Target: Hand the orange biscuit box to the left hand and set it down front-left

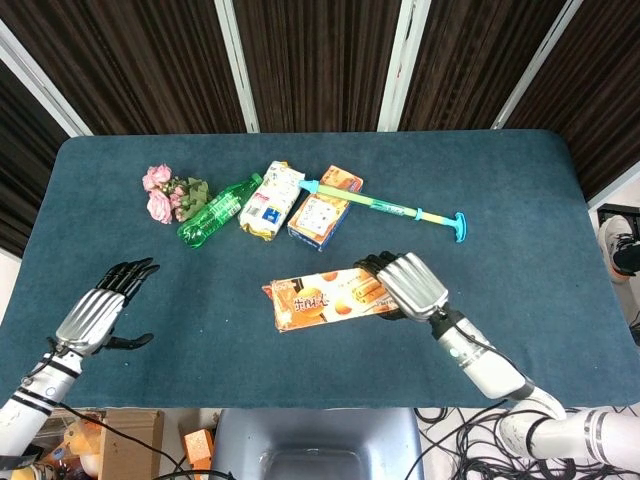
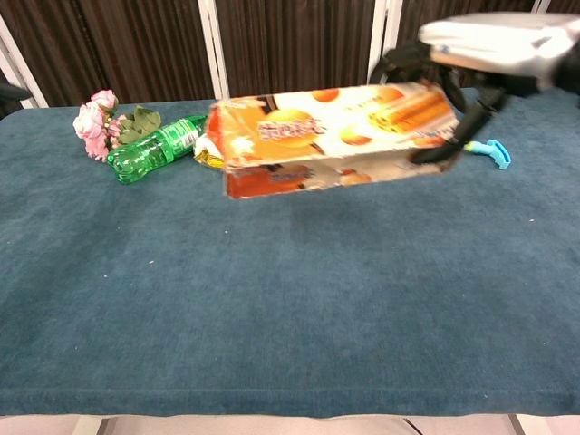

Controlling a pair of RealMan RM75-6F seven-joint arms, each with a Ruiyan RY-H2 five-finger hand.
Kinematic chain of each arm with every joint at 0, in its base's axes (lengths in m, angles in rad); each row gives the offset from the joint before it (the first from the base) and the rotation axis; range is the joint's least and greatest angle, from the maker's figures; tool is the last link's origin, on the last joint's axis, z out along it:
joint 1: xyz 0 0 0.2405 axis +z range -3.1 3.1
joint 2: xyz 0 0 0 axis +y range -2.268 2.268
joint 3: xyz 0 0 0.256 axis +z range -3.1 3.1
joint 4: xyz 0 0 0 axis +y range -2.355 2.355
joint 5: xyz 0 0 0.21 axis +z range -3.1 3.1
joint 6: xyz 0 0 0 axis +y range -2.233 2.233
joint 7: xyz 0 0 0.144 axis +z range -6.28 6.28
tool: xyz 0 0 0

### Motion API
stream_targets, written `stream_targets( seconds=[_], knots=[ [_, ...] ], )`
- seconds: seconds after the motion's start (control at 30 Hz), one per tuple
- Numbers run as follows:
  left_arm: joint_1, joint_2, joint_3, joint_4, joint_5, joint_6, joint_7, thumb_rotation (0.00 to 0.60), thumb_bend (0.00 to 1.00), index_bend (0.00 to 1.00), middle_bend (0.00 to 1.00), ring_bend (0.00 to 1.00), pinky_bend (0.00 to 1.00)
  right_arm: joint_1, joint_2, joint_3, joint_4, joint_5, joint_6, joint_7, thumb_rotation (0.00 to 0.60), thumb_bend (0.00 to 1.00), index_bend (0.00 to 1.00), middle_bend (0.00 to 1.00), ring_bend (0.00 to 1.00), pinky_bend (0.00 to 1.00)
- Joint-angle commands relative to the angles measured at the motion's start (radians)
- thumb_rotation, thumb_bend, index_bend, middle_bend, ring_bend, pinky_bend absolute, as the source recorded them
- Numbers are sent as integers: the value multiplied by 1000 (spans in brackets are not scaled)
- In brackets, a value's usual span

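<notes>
The orange biscuit box [image 1: 328,298] is held clear of the blue table [image 1: 520,200], lying roughly level with its long axis running left to right. In the chest view the orange biscuit box [image 2: 331,138] hangs well above the cloth, slightly blurred, its free end toward the robot's left. The right hand [image 1: 408,285] grips the box at its right-hand end, palm over the top face and fingers [image 1: 372,263] wrapped down around the far side; in the chest view the right hand [image 2: 471,63] covers that same end, with dark fingers [image 2: 458,136] curling beneath it. The left hand [image 1: 100,312] is well apart from the box, over the front-left part of the table, holding nothing, fingers extended and apart, thumb set out to the side.

Farther back on the table lie, from left to right: pink flowers [image 1: 160,192]; a green bottle [image 1: 217,209] on its side; a white packet [image 1: 271,200] just beside it; a blue-and-orange carton [image 1: 324,208]; and a long green-and-yellow pump toy [image 1: 390,208] resting across the carton's top, its blue handle toward the right.
</notes>
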Motion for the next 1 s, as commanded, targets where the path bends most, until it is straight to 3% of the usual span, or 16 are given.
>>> stream_targets(
  seconds=[0.03,0.2,0.5,0.7,1.0],
  knots=[
    [-33,4,-29,-72,-43,-34,50,600,171,0,0,0,23,165,-28,96,-115,292,-72,-263,600,228,754,640,659,632],
    [-51,-17,-51,-106,-69,-33,100,600,170,0,0,0,32,304,-121,120,-113,528,-9,-446,600,229,753,640,659,627],
    [-68,-46,-54,-127,-85,-51,122,600,168,0,0,0,48,416,-228,146,-76,669,74,-517,600,229,754,640,659,621],
    [-87,-53,-57,-152,-102,-73,140,600,169,0,0,0,55,495,-339,167,-10,727,183,-578,600,228,757,640,659,621],
    [-93,-92,-88,-139,-138,-27,210,600,168,0,0,0,99,560,-428,171,50,772,230,-606,600,229,757,640,659,621]
  ],
)
